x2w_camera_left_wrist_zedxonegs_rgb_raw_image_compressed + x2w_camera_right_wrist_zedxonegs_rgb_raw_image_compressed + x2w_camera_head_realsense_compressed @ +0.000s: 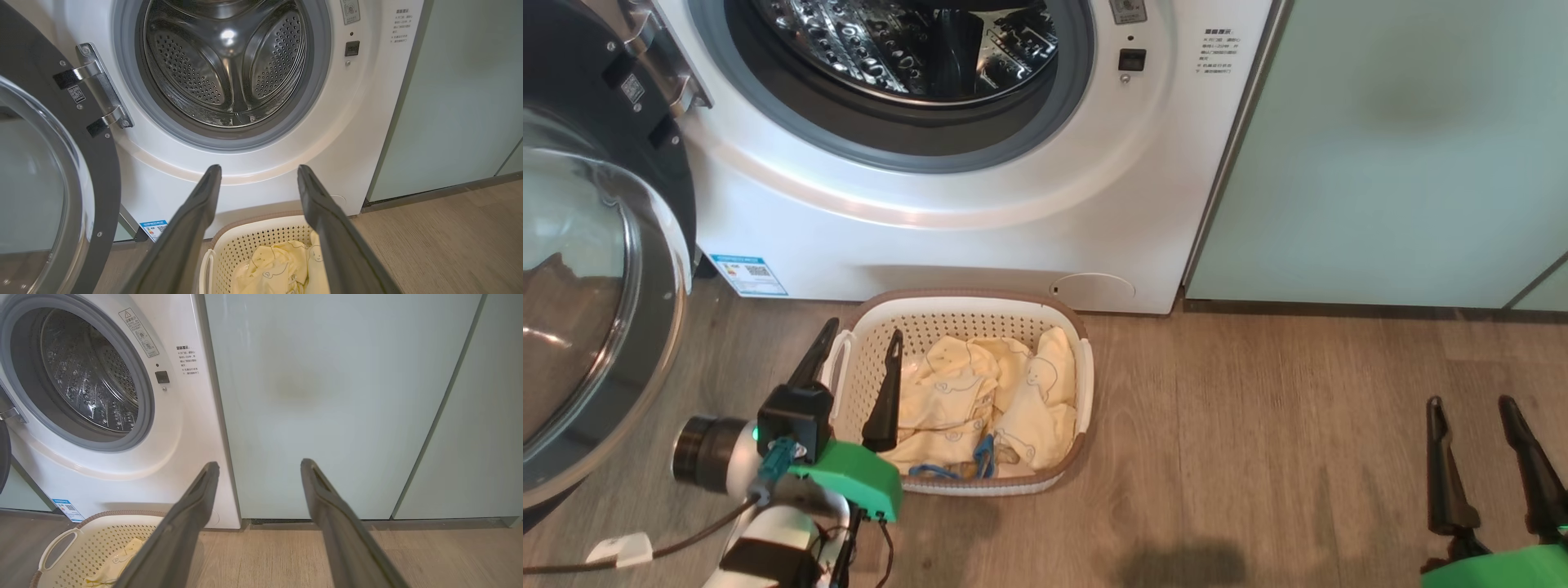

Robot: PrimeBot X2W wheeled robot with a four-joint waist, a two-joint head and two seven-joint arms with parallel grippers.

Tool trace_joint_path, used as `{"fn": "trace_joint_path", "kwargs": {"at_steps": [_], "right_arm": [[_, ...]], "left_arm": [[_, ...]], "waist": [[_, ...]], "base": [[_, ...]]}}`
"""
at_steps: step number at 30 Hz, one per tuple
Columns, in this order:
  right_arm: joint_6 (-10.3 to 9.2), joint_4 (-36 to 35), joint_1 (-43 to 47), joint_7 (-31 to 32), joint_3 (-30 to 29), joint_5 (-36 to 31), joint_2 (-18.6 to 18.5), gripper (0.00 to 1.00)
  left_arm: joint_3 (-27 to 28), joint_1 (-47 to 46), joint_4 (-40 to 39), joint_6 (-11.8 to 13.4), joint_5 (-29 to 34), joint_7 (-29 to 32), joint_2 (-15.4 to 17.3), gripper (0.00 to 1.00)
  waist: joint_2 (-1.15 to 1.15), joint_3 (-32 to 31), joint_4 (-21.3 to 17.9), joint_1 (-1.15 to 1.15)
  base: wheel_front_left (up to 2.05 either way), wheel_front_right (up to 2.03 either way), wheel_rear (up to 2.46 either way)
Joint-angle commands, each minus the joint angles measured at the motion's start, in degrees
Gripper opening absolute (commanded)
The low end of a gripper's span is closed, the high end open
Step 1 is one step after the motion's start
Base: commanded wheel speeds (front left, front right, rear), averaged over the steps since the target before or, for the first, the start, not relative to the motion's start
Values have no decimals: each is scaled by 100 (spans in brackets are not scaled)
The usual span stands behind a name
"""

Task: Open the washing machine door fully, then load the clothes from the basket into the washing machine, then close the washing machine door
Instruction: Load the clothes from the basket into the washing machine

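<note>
The washing machine stands with its door swung wide to the left, baring the steel drum. On the floor before it sits the basket holding the pale yellow clothes. My left gripper hovers open over the basket's left rim, one finger outside the wall and one above the clothes, nothing between them. In the left wrist view its fingers frame the basket and clothes. My right gripper stands open and empty at the lower right, well away from the basket.
Pale mint-green cabinet panels run along the right of the machine. Wood-look floor stretches between the basket and my right gripper. The door's glass bowl bulges out at the far left, close to my left forearm.
</note>
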Motion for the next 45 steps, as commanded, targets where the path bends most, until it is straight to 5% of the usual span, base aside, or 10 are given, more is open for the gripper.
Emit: {"fn": "trace_joint_path", "kwargs": {"at_steps": [1, 29, 45], "right_arm": [[-16, -164, -200, -54, 113, 30, -77, 100], [-16, -191, -371, -54, 149, 72, -77, 100], [-16, -310, -696, -54, 247, 176, -77, 100]], "left_arm": [[203, -241, -185, 34, -30, -62, 112, 100], [43, -518, 170, -3, -183, 27, 112, 100], [-292, -1585, 1620, -529, -336, 64, -39, 100]], "waist": [[0, 2, 3, 1], [0, 341, 30, 1], [0, 1343, 18, 1]], "base": [[12, -12, 0], [0, 0, 0], [0, 0, 0]]}}
